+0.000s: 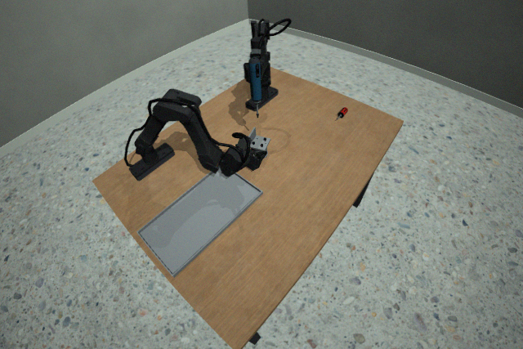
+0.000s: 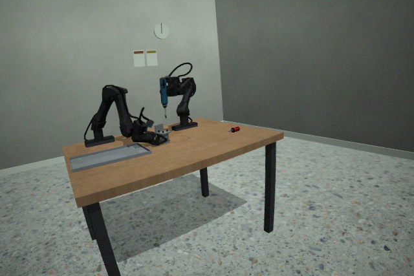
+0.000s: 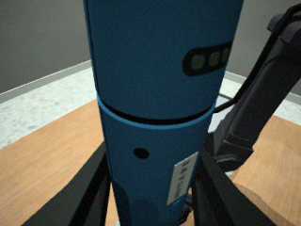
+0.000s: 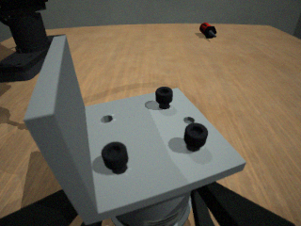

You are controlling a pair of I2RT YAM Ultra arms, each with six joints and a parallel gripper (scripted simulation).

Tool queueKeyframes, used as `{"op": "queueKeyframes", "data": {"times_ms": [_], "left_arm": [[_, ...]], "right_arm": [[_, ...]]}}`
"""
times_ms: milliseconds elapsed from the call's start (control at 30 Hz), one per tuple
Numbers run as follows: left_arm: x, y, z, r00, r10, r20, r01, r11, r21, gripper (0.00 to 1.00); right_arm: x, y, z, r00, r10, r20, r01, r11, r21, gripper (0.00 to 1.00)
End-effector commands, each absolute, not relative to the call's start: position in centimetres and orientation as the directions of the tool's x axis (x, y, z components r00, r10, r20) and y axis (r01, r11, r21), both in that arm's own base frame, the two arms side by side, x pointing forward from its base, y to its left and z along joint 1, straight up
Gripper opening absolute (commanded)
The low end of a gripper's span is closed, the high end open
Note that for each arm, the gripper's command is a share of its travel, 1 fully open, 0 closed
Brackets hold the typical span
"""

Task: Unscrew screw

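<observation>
The electric screwdriver [image 1: 254, 78] [image 2: 163, 90] [image 3: 155, 94] has a blue barrel and hangs upright, bit down, in my left gripper [image 1: 256, 76] [image 2: 165, 88], which is shut on it. Its tip is in the air, behind and above the grey L-shaped bracket [image 1: 260, 141] [image 2: 162, 130] [image 4: 141, 141]. The bracket sits on the joint module [image 1: 254, 154] [image 2: 160, 138] [image 4: 155, 213], which stands on the table. My right gripper [image 1: 248, 161] [image 2: 155, 138] is shut on the module's body. Three black screws [image 4: 163, 96] [image 4: 196, 135] [image 4: 115, 156] stand in the bracket; the far one looks raised.
A small red-handled screwdriver [image 1: 341, 113] [image 2: 234, 129] [image 4: 207, 29] lies far off on the table. A flat grey tray [image 1: 198, 218] [image 2: 103, 158] lies in front of the right arm. The left arm's base [image 1: 261, 98] [image 4: 19, 52] stands behind the module.
</observation>
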State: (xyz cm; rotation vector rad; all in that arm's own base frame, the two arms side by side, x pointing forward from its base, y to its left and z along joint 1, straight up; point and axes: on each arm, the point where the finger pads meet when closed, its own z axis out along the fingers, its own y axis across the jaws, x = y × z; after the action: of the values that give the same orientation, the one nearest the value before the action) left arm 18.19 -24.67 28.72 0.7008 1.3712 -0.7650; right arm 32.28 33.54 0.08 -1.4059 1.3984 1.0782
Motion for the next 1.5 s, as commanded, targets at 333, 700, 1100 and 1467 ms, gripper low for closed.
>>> {"op": "queueKeyframes", "data": {"times_ms": [333, 700, 1100, 1467], "left_arm": [[17.0, -22.9, 32.0, 0.105, -0.160, -0.982, 0.814, 0.581, -0.007, 0.42], [16.7, -22.5, 32.0, 0.105, -0.160, -0.982, 0.815, 0.579, -0.007, 0.42], [16.5, -22.1, 32.2, 0.108, -0.163, -0.981, 0.814, 0.581, -0.007, 0.42], [16.5, -22.1, 31.3, 0.098, -0.147, -0.984, 0.813, 0.582, -0.006, 0.42]], "right_arm": [[32.6, 33.4, 1.6, 0.021, -0.240, -0.971, -1.000, -0.007, -0.020, 0.59], [32.6, 33.4, 1.6, 0.021, -0.240, -0.971, -1.000, -0.007, -0.020, 0.59], [32.6, 33.4, 1.6, 0.021, -0.240, -0.971, -1.000, -0.007, -0.020, 0.59], [32.6, 33.4, 1.6, 0.021, -0.240, -0.971, -1.000, -0.007, -0.020, 0.59]]}}
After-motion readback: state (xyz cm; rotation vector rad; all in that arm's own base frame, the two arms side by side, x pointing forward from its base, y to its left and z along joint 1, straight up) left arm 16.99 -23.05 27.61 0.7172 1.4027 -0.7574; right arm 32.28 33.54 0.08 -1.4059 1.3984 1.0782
